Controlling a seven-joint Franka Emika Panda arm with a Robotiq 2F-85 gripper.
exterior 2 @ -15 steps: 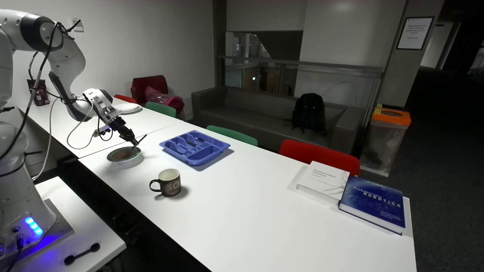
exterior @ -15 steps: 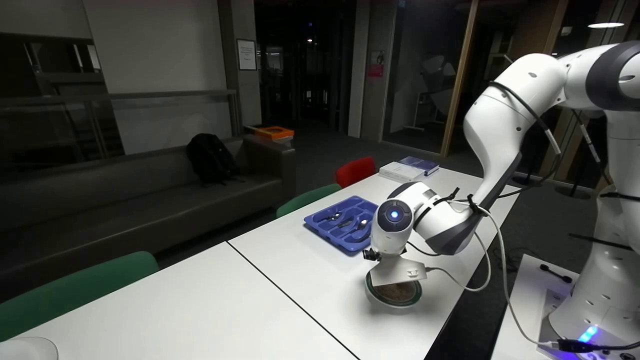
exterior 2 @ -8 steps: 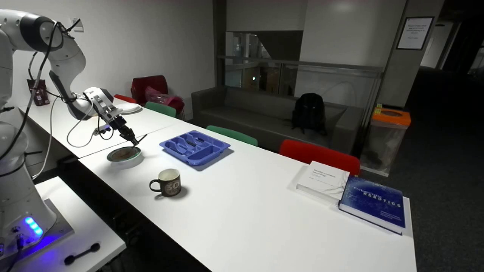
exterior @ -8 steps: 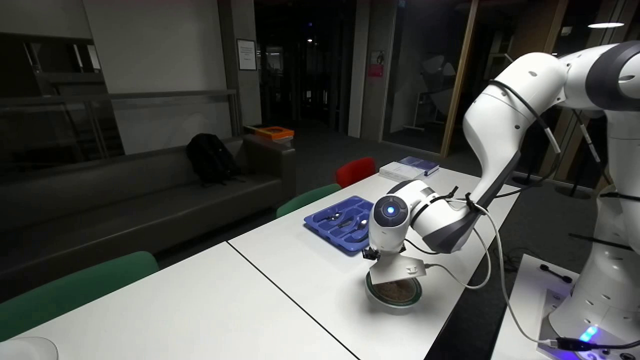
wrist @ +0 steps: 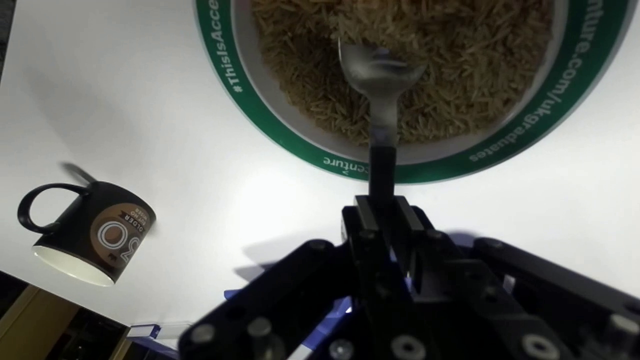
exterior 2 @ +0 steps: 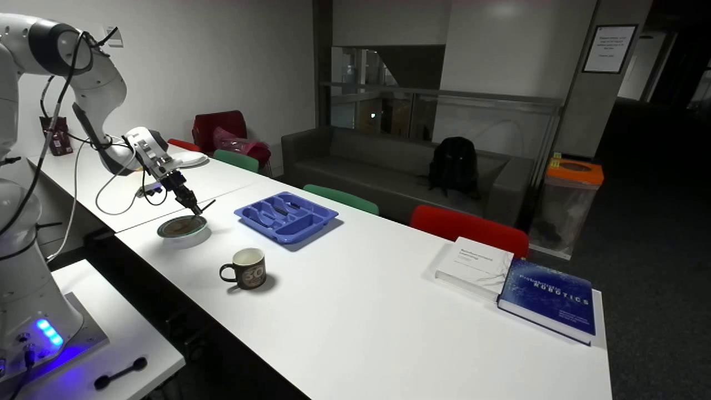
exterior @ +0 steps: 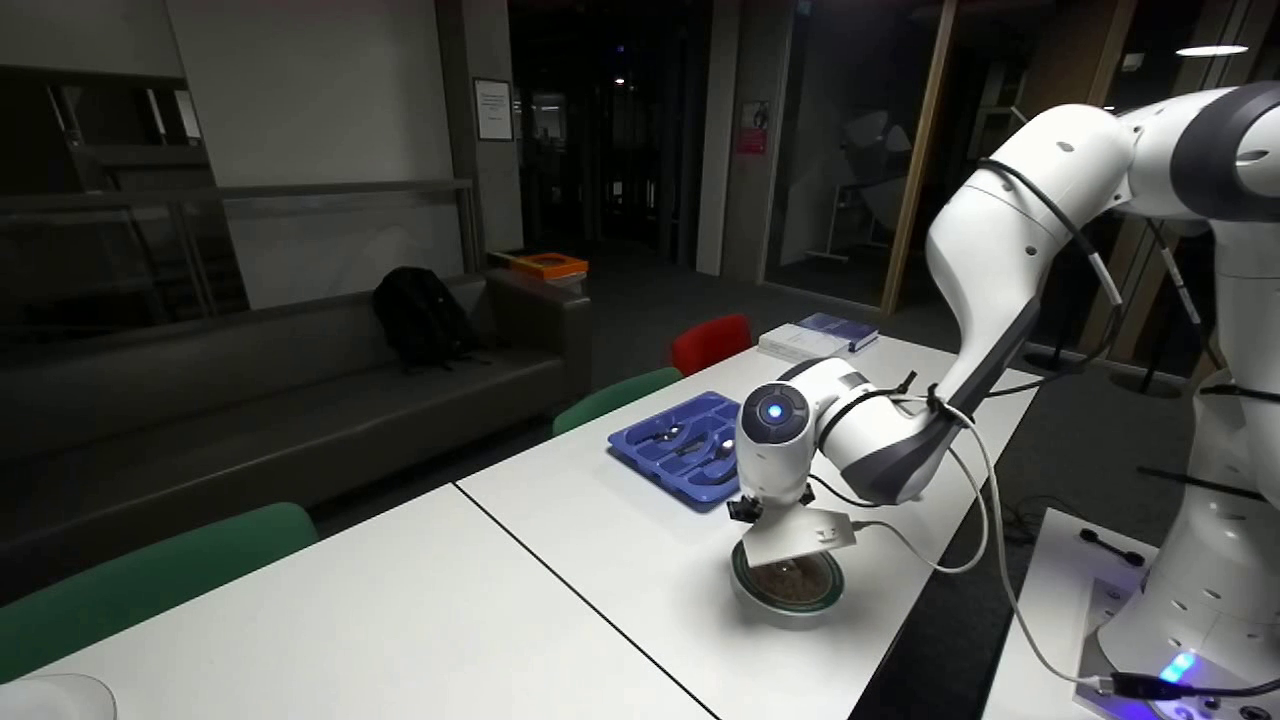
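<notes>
In the wrist view, grips a spoon (wrist: 383, 115) by its handle between clamped fingers (wrist: 366, 212), with head amid rice (wrist: 465, 75) in a bowl (wrist: 280, 130) just ahead of them. In an exterior view, hides the fingers behind a white casing (exterior: 798, 535) above the bowl. In an exterior view, shows a blue tray (exterior 2: 303, 225) and a mug (exterior 2: 249, 272) right of the fingers.
</notes>
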